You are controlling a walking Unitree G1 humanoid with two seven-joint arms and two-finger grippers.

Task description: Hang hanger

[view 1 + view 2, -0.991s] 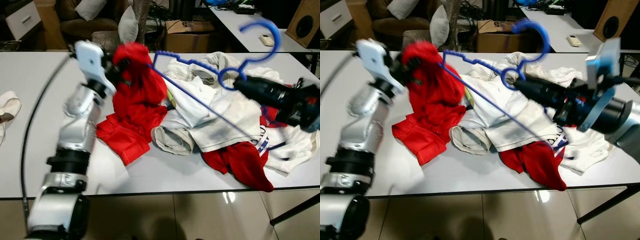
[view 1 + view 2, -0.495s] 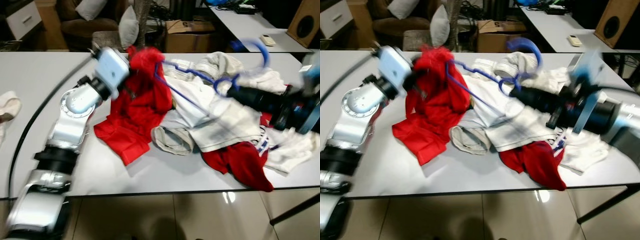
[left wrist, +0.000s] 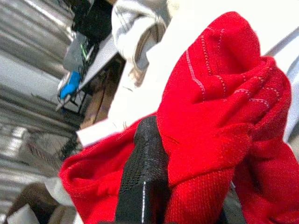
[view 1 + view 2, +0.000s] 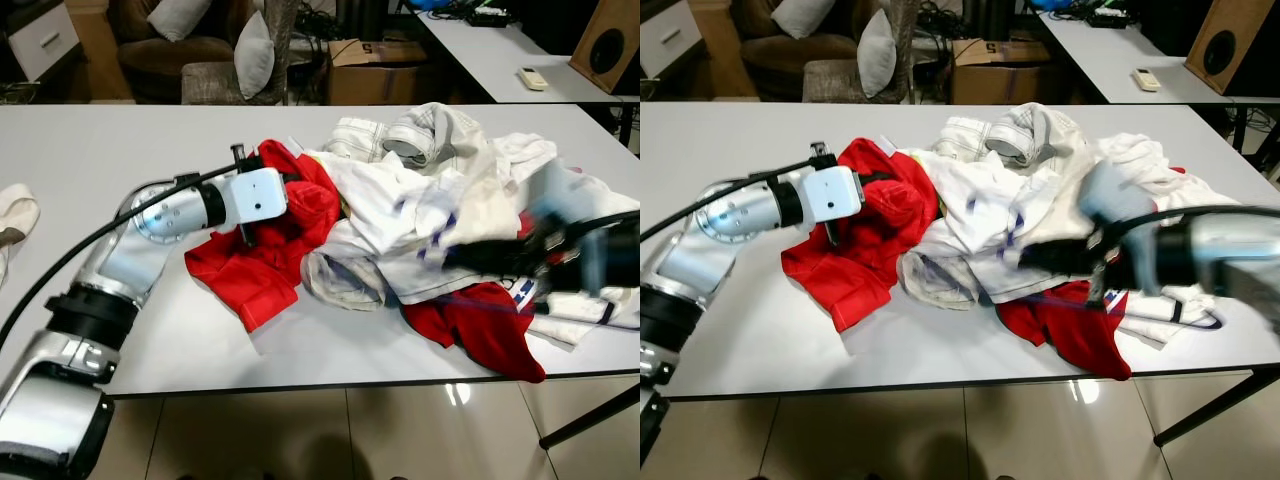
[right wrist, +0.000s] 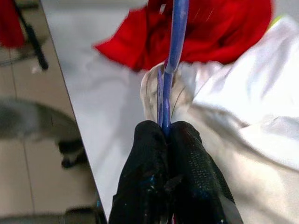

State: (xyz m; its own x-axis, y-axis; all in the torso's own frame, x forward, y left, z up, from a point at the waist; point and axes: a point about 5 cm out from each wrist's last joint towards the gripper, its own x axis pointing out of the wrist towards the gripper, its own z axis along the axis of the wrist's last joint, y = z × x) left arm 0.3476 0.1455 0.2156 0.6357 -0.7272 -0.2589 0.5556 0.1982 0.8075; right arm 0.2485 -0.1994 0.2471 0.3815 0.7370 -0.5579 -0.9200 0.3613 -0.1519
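Right wrist view gives me the right tool (image 5: 166, 135) with its fingers pinched together on the blue hanger (image 5: 174, 42), which runs straight ahead of it over the white clothes (image 5: 243, 112). My left tool (image 3: 154, 154) is clamped on the red garment (image 3: 219, 116), low against the heap on the white surface (image 4: 120, 150).
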